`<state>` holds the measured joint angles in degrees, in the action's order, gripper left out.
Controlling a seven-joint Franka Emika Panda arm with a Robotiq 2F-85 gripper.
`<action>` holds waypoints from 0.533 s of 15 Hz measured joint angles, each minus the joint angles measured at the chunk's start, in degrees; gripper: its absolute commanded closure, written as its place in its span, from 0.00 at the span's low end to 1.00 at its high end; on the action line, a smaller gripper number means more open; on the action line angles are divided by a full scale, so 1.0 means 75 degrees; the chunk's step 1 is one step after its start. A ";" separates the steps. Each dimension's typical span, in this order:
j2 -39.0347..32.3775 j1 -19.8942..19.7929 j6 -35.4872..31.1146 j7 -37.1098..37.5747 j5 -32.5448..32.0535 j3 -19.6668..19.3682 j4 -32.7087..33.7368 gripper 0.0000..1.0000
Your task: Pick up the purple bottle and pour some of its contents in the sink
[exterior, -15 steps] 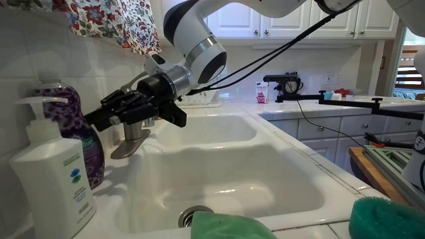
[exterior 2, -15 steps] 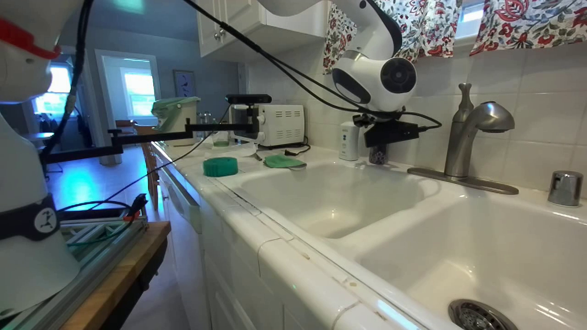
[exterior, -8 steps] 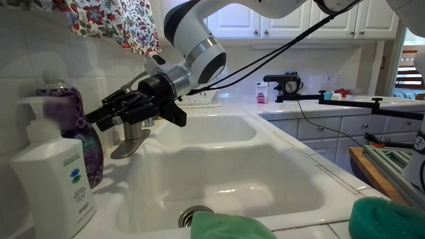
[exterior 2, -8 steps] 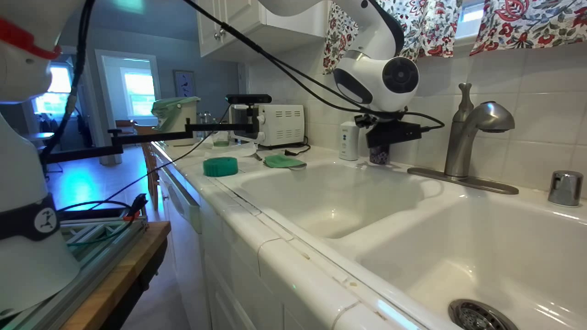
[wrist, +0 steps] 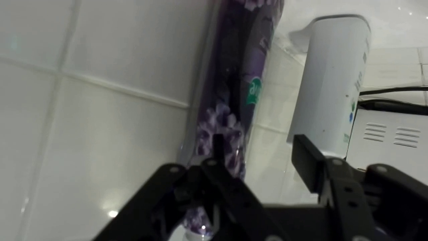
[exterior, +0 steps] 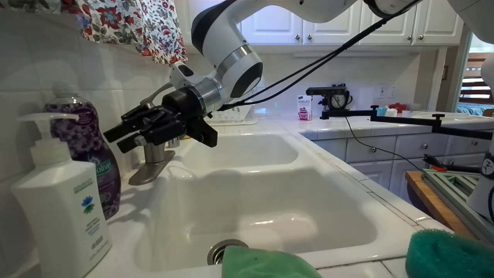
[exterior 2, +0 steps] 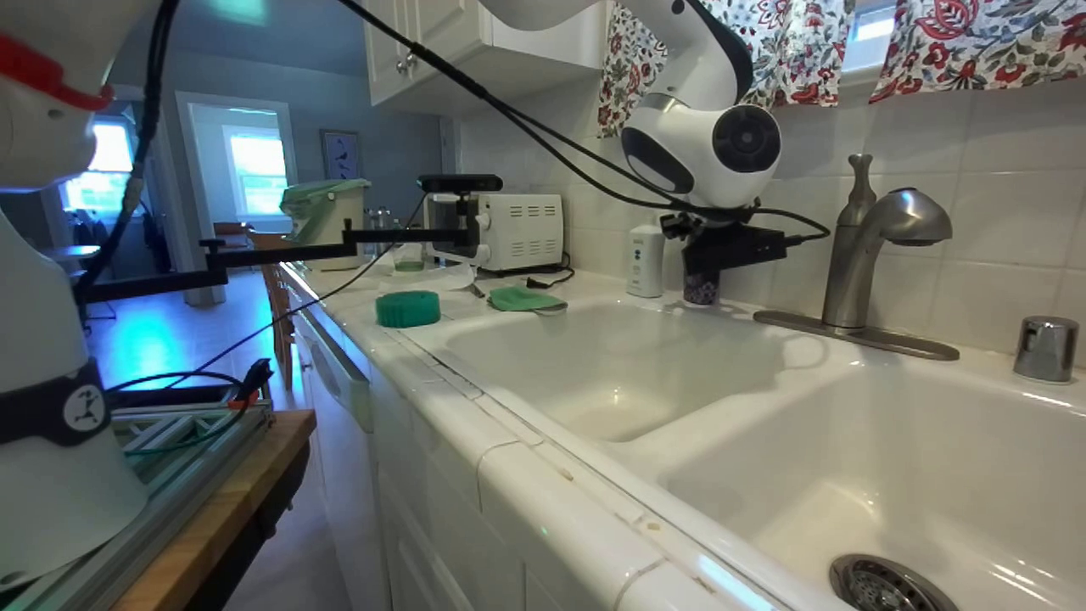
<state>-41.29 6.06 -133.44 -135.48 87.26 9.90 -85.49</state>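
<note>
The purple bottle (exterior: pixel 106 175) stands on the sink's back ledge against the tile wall, partly hidden behind the white pump bottle in an exterior view. My gripper (exterior 2: pixel 735 248) hides its upper part in an exterior view (exterior 2: pixel 701 290). My gripper (exterior: pixel 119 139) is open and empty, beside the bottle's upper half with a small gap. In the wrist view, the left finger overlaps the bottle (wrist: pixel 230 83), and the right finger is off to its right; the gripper (wrist: pixel 259 157) is not around it. The white double sink (exterior: pixel 247 169) also shows in an exterior view (exterior 2: pixel 730 390).
The white pump bottle (exterior: pixel 63 216) stands close beside the purple bottle; it also shows in the wrist view (wrist: pixel 331 87). The metal faucet (exterior 2: pixel 848 263) rises behind the sink. A green cloth (exterior: pixel 266 264) and green sponge (exterior: pixel 447 255) lie by the near rim.
My gripper has moved slightly away from the purple bottle, toward the faucet. The bottle's top, which leaned toward the wall, has tipped back and it stands more upright. The sink and pump bottle are unchanged.
</note>
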 measured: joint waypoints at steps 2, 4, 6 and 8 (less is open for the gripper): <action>-0.0010 0.0011 0.0000 0.0000 -0.0001 0.0000 0.0000 0.34; -0.0043 0.0025 0.0000 0.0000 -0.0001 0.0000 0.0003 0.37; -0.0129 0.0030 0.0000 0.0000 -0.0008 -0.0003 0.0050 0.38; -0.0274 0.0034 0.0000 0.0000 -0.0018 -0.0016 0.0188 0.39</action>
<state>-43.35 6.31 -133.44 -135.48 87.13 9.79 -84.08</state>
